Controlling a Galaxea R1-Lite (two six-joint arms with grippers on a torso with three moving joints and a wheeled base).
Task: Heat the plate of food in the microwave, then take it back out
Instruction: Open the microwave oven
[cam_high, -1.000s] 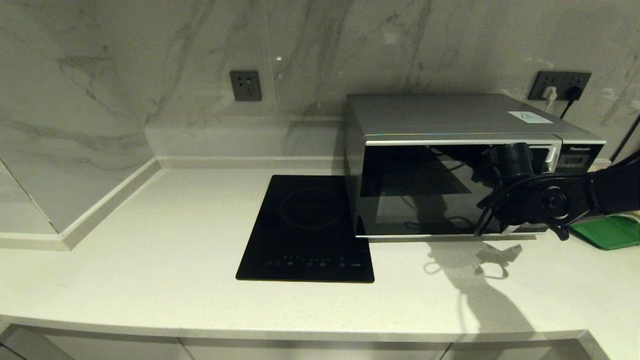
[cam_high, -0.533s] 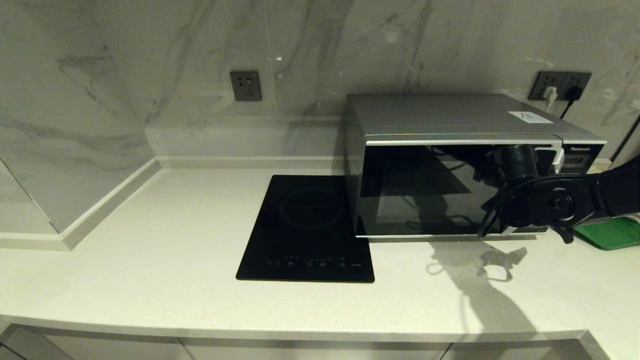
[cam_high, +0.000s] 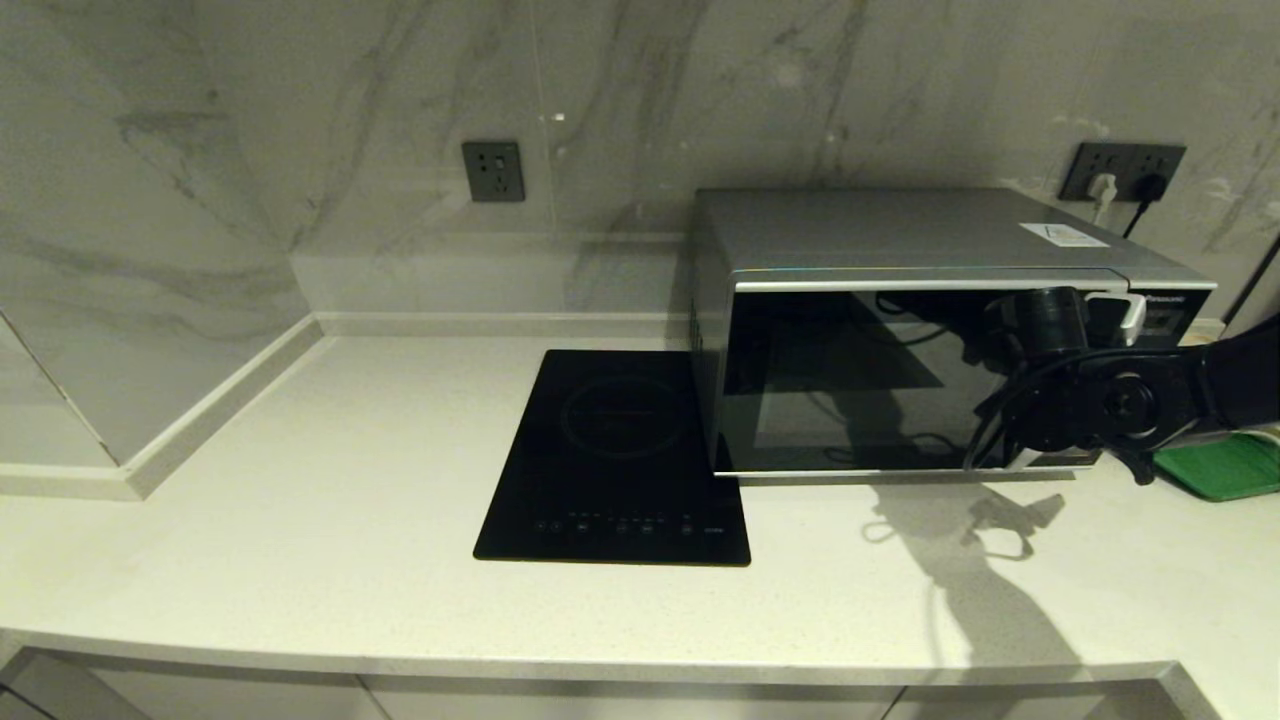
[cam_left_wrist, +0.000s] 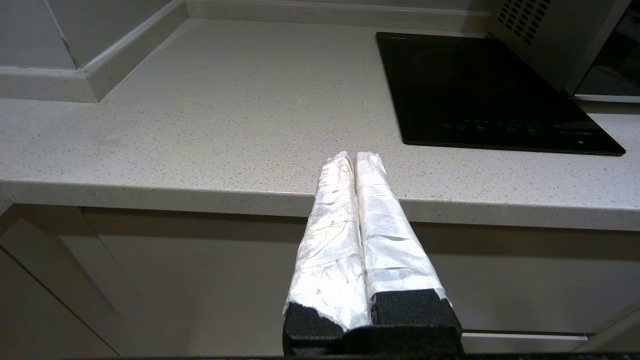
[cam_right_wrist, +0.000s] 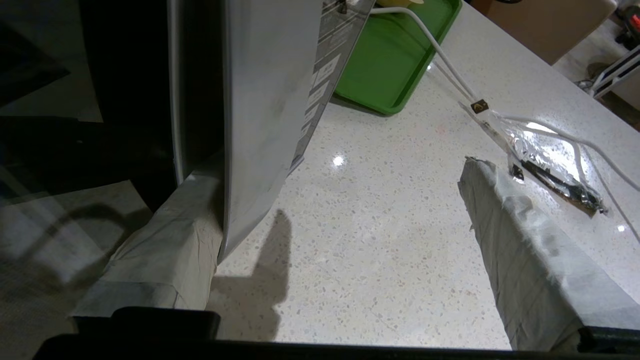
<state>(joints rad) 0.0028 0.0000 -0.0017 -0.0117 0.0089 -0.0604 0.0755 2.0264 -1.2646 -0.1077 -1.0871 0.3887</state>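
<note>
The microwave (cam_high: 900, 330) stands at the back right of the counter, its dark glass door (cam_high: 850, 380) facing me. My right gripper (cam_high: 1112, 312) is open at the door's upper right corner. In the right wrist view one wrapped finger (cam_right_wrist: 165, 245) is tucked behind the edge of the curved silver strip (cam_right_wrist: 265, 100). The other finger (cam_right_wrist: 520, 240) hangs free over the counter, so the right gripper (cam_right_wrist: 335, 170) holds nothing. My left gripper (cam_left_wrist: 354, 156) is shut and empty, parked low in front of the counter's edge. The plate of food is out of view.
A flat black induction hob (cam_high: 615, 455) lies left of the microwave. A green tray (cam_high: 1215, 465) sits right of it, with white cables and a foil-wrapped piece (cam_right_wrist: 550, 160) nearby. Wall sockets (cam_high: 1120, 170) are behind. The counter (cam_high: 300, 480) stretches away to the left.
My right gripper has shifted a little to the right along the door's top corner. Its white finger now shows further out by the silver strip. The left arm has not moved.
</note>
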